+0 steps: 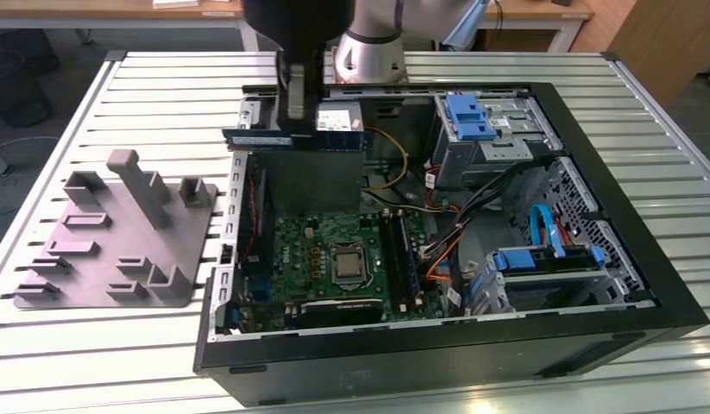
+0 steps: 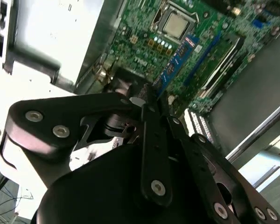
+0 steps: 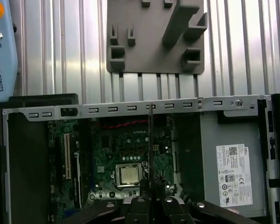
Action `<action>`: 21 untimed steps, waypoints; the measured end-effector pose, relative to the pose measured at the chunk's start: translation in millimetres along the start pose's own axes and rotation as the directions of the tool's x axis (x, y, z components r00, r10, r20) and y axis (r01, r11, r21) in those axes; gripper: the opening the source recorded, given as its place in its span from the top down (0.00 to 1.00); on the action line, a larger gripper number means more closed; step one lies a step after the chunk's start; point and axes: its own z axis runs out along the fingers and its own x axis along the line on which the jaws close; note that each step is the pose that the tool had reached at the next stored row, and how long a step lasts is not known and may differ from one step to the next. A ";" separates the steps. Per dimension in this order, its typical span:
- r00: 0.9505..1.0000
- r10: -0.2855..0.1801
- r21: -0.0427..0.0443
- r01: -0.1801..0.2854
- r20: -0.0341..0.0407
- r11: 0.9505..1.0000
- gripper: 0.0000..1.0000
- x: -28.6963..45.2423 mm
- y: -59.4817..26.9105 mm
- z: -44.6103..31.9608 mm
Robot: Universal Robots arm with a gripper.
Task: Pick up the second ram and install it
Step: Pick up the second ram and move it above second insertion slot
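**Ram aloft, slots not yet reached**
Gripper (image 1: 297, 116) is clamped on the ram (image 1: 288, 139), at 11 o'clock over the case (image 1: 447, 358) in the exterior view. Slots (image 1: 403, 254) lie toward 5 o'clock. A tilted stick may miss them or snag cables (image 1: 447, 226).

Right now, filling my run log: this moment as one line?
gripper: shut on second ram | where: above open case | seated: no
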 end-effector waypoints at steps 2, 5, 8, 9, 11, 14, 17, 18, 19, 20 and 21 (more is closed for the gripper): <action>1.000 0.000 -0.002 0.000 0.000 1.000 0.86 -0.5 -9.2 3.2; 1.000 0.000 -0.003 0.000 0.000 1.000 0.86 -1.1 -23.2 8.1; 1.000 0.000 -0.003 0.000 0.000 1.000 0.86 -1.7 -36.8 13.0; 1.000 0.000 -0.003 0.000 0.000 1.000 0.86 -1.9 -41.4 14.6; 1.000 0.000 -0.003 0.000 0.000 1.000 0.86 -2.3 -50.9 17.9; 1.000 0.000 -0.003 0.000 0.000 1.000 0.86 -2.9 -63.9 22.7; 1.000 0.000 -0.003 0.000 0.000 1.000 0.86 -2.7 -67.3 27.9; 1.000 0.000 -0.003 0.000 0.000 1.000 0.86 -2.6 -67.4 29.9; 1.000 0.000 -0.003 0.000 0.000 1.000 0.86 -2.5 -67.5 31.7; 1.000 0.000 -0.003 0.000 0.000 1.000 0.86 -2.4 -67.6 33.5; 1.000 0.000 -0.003 0.000 0.000 1.000 0.86 -2.3 -67.7 35.3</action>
